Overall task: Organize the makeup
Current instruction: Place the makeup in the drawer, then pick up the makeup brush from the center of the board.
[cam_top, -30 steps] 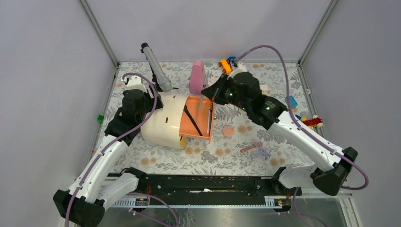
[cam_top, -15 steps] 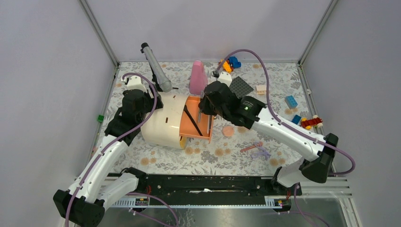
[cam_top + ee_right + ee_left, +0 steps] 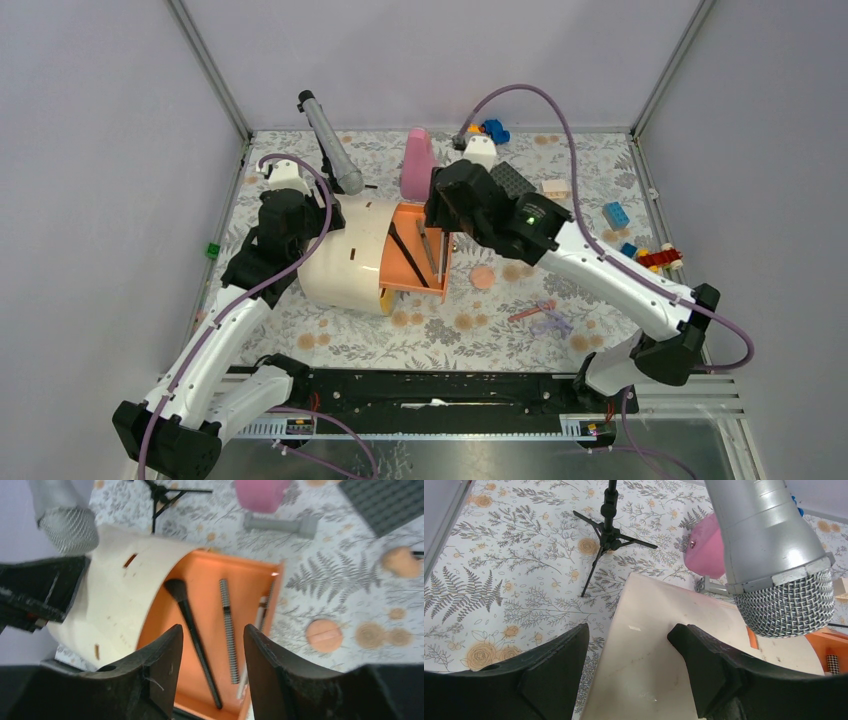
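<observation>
An open cream case (image 3: 340,258) holds an orange tray (image 3: 250,580). In the tray lie a black brush (image 3: 192,625), a patterned stick (image 3: 227,625) and a thin silver brush (image 3: 264,611), which is blurred against the tray's right wall. Directly above the tray hangs my right gripper (image 3: 212,630) (image 3: 440,212), open and holding nothing. A round peach puff (image 3: 324,635) (image 3: 482,277) lies on the cloth right of the tray, and a peach sponge (image 3: 400,561) lies further right. At the case's back left, my left gripper (image 3: 629,630) (image 3: 300,215) has a finger on each side of the lid's rim.
A microphone (image 3: 330,140) on a small tripod stands behind the case, next to a tall pink bottle (image 3: 415,165). A dark grey studded plate (image 3: 512,180) and toy bricks (image 3: 616,214) lie at the back right. A thin pink stick and a lilac piece (image 3: 542,317) lie front right.
My right gripper carried a thin brush from beside the pink bottle to above the tray and opened, and the brush dropped in. The left arm stayed still.
</observation>
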You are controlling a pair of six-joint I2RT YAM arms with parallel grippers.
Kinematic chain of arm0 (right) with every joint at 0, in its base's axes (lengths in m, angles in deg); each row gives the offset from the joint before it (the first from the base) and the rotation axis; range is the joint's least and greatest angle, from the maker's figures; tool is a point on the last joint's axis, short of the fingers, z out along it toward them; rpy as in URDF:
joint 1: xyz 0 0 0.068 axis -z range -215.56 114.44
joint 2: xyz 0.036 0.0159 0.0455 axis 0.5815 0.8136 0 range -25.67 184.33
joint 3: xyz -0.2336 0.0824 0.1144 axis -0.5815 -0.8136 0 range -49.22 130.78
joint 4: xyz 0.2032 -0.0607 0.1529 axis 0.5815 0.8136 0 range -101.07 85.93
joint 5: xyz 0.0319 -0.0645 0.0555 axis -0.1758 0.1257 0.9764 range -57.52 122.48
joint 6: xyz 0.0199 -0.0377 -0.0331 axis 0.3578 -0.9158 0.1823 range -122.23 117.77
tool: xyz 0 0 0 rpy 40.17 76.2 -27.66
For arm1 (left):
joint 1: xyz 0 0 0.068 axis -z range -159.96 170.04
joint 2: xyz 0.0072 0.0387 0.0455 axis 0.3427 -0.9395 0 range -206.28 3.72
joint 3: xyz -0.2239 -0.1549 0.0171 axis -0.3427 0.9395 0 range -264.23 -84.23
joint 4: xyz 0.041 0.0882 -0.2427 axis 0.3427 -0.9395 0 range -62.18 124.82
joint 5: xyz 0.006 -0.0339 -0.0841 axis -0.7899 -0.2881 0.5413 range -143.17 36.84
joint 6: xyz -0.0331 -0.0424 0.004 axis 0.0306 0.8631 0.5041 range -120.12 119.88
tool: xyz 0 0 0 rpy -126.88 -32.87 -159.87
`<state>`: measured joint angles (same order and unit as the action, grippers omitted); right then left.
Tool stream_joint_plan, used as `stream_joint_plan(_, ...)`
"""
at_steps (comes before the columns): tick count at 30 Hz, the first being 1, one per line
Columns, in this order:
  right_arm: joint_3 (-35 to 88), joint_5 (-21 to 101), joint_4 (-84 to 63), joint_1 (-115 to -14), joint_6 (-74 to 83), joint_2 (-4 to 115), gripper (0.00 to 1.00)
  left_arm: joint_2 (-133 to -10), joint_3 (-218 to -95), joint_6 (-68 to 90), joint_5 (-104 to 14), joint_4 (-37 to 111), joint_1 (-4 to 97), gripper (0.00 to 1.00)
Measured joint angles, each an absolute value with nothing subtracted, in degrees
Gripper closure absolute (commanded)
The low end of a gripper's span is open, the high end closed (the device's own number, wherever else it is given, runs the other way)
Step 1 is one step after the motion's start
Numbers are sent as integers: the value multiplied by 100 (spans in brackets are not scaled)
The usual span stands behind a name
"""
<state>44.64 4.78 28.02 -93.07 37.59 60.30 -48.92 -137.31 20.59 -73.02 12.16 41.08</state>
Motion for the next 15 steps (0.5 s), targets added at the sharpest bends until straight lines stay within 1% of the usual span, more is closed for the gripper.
stream_joint_plan(2, 4536, 458, 2877, -9095, 3603, 5925, 45, -4892, -13731, 2059, -7302, 1216, 4108, 25)
stream_joint_plan(4, 4425, 484, 2912, -8649, 3514, 5742, 44, -4892, -13731, 2059, -7302, 1216, 4108, 25)
stream_joint_plan(6, 4082, 454, 2920, -7963, 3481, 5455, 36, -4892, -13731, 2059, -7302, 1216, 4108, 25)
stream_joint_plan(8, 3540, 392, 2960, -7222, 3483, 5139, 30, -4892, -13731, 2059, -7302, 1216, 4108, 25)
stream_joint_plan(11, 2556, 454, 3003, -6271, 3538, 4802, 26, -4892, -13731, 2059, -7302, 1216, 4108, 25)
stream_joint_plan(13, 1695, 642, 2863, -5889, 3627, 4640, 23, -4892, -13731, 2059, -7302, 1216, 4108, 25)
stream_joint_plan(15, 945, 873, 2846, -5790, 3802, 4566, 22, -4892, -13731, 2059, -7302, 1216, 4108, 25)
